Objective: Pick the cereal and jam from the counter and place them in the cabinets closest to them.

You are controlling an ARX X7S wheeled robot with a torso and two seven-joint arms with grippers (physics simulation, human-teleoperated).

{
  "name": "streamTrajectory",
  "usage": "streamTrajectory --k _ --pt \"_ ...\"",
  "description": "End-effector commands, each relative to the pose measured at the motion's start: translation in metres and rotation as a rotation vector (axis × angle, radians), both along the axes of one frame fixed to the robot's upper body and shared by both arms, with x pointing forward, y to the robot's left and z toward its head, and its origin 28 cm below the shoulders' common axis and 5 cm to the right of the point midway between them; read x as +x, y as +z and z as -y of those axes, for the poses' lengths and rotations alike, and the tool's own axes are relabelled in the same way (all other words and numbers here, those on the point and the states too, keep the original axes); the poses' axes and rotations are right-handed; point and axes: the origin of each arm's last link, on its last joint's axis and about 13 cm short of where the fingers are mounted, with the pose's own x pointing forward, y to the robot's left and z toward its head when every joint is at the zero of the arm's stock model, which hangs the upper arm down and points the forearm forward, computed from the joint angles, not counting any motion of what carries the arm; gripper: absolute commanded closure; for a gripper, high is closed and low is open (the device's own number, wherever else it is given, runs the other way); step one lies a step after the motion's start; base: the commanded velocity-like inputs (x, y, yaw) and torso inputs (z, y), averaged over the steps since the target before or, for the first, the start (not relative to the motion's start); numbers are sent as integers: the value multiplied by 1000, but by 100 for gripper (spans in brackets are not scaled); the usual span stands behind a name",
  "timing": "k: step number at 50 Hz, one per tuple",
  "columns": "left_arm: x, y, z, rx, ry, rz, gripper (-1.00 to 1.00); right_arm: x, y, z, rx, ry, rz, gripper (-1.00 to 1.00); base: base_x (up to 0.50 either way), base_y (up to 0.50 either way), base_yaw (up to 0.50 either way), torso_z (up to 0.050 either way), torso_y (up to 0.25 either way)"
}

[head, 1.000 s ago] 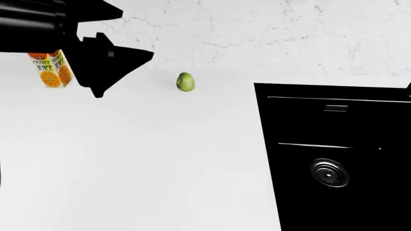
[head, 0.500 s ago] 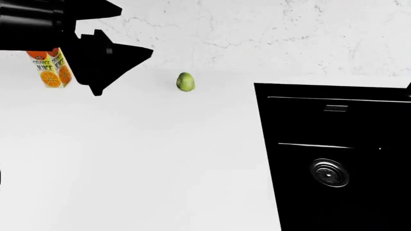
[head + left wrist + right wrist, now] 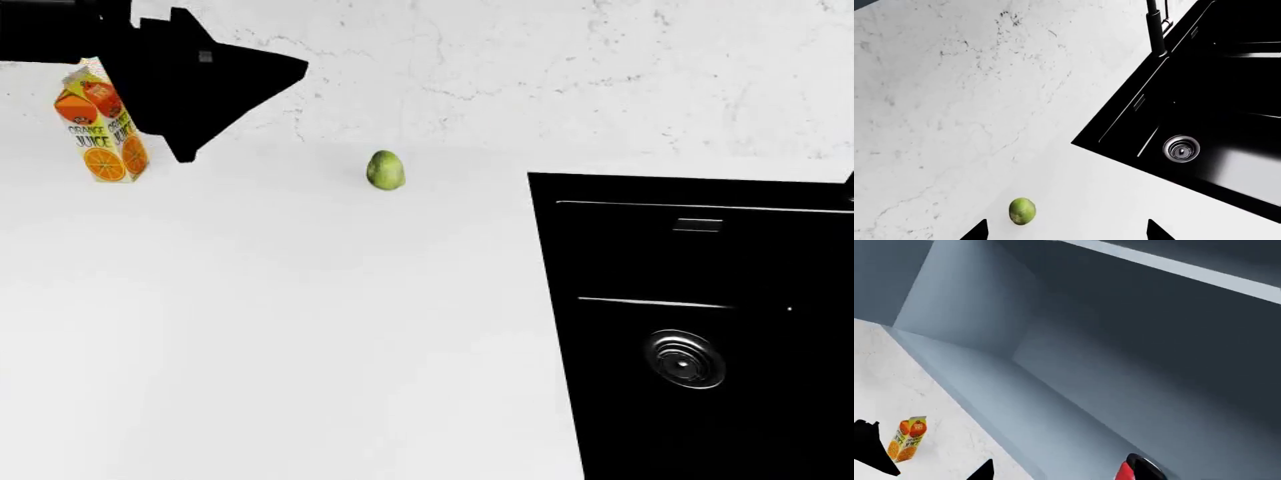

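My left gripper (image 3: pixel 220 85) hangs high over the white counter (image 3: pixel 267 330) at the back left, just right of the orange juice carton (image 3: pixel 100 125). In the left wrist view its fingertips (image 3: pixel 977 231) stand wide apart with nothing between them, so the gripper (image 3: pixel 1066 235) is open. My right gripper (image 3: pixel 1064 475) is out of the head view and points into a blue-grey cabinet (image 3: pixel 1074 365), open. A red thing with a dark rounded top, likely the jam (image 3: pixel 1123 473), shows at the frame edge beside one finger. The cereal is out of view.
A small green fruit (image 3: pixel 386 170) lies on the counter near the marble back wall and also shows in the left wrist view (image 3: pixel 1022 211). A black inset sink (image 3: pixel 694 250) with a drain (image 3: pixel 685 358) fills the right side. Its faucet (image 3: pixel 1155 27) stands at the back.
My left gripper has risen and shifted slightly left, uncovering more of the juice carton. The fruit and sink have not moved.
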Motion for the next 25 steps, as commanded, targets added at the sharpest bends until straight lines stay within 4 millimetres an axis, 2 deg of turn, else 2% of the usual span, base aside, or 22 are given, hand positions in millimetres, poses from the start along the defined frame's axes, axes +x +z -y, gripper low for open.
streamTrajectory --k 1,9,18,19,20,21,25 --pt "-2 7 3 0 -6 15 -100 6 -17 14 -48 33 -83 -100 0 0 0 0 0" --pt "-3 9 2 -3 -6 23 -100 25 -37 28 -52 11 -159 -100 0 0 0 0 0" --pt "-5 11 0 -7 -1 29 -100 37 -51 38 -52 -8 -217 -100 0 0 0 0 0" --pt "-5 11 -1 -8 0 29 -100 -3 -37 64 -33 -190 -125 -100 0 0 0 0 0" --pt "-5 11 -1 -9 1 29 -100 -12 -55 98 56 -289 -121 -100 0 0 0 0 0" --pt "-5 11 -1 -10 2 30 -100 -16 -51 100 73 -334 -112 -100 0 0 0 0 0" --pt "-5 12 -1 -13 5 33 -100 6 -60 75 66 -358 -96 -100 0 0 0 0 0"
